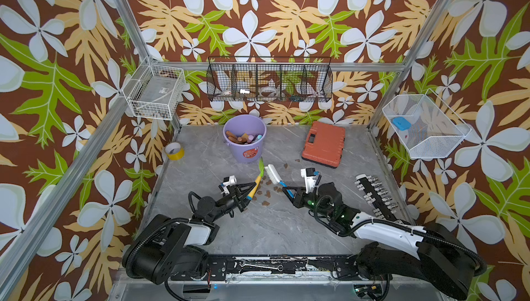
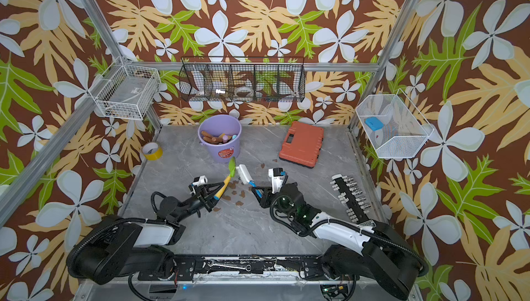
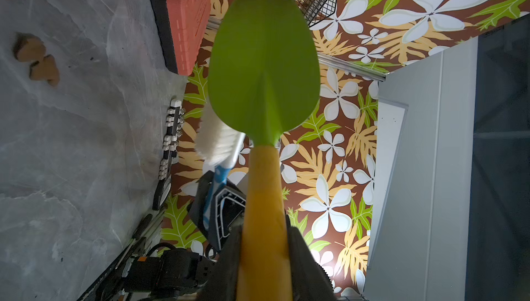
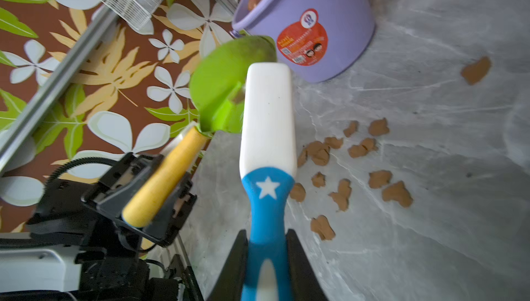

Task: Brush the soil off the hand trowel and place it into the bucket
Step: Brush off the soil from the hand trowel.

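Observation:
The hand trowel (image 1: pixel 260 167) has a green blade and a yellow handle; my left gripper (image 1: pixel 248 192) is shut on the handle and holds it tilted above the table. In the left wrist view the blade's back (image 3: pixel 263 64) looks clean. My right gripper (image 1: pixel 289 190) is shut on the blue handle of a white brush (image 1: pixel 271 173), whose head lies against the blade (image 4: pixel 223 90). Several clumps of soil (image 1: pixel 266 195) lie on the table beneath both tools. The lilac bucket (image 1: pixel 233 149) stands just behind the trowel tip and holds several tools.
An orange tool case (image 1: pixel 324 144) lies at the back right and a yellow tape roll (image 1: pixel 174 150) at the back left. A black socket rail (image 1: pixel 375 196) runs along the right edge. Wire baskets hang on the walls. A wrench (image 1: pixel 259 265) lies by the arm bases.

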Controlling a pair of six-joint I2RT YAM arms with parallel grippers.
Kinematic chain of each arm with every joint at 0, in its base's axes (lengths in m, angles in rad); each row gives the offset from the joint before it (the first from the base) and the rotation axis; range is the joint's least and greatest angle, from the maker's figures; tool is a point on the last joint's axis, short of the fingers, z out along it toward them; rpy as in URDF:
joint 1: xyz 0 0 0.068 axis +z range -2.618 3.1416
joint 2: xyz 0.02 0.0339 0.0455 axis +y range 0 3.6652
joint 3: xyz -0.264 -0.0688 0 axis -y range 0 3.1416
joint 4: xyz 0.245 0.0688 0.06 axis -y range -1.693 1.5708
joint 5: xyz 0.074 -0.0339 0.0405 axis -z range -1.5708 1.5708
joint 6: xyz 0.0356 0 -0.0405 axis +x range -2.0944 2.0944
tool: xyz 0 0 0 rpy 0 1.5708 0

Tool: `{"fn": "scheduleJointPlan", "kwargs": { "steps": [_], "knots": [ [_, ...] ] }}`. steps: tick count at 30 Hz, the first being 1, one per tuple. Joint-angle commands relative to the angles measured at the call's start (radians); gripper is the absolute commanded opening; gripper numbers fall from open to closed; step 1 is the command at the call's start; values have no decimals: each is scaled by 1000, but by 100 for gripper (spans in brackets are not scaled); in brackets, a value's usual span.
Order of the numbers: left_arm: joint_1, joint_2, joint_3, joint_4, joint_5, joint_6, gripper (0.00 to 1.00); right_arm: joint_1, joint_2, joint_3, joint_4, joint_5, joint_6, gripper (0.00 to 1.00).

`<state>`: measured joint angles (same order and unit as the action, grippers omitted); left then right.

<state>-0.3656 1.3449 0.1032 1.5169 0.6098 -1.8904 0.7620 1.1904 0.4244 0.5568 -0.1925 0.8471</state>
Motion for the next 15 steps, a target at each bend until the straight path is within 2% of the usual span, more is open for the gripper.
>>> {"fn": "scheduleJointPlan", "kwargs": {
  "steps": [1, 7, 10, 15],
  "knots": [
    [2, 12, 6, 293, 17, -1, 0, -14, -48, 0, -34, 52, -33, 0],
    [2, 24, 9, 293, 22, 6, 0, -14, -114, 43, 43, 66, -37, 0],
    [2, 18, 11, 293, 26, 7, 0, 17, -66, 64, 66, 55, -43, 0],
    [2, 15, 22, 293, 29, 5, 0, 54, 100, 47, 156, 23, -6, 0]
  ]
}}
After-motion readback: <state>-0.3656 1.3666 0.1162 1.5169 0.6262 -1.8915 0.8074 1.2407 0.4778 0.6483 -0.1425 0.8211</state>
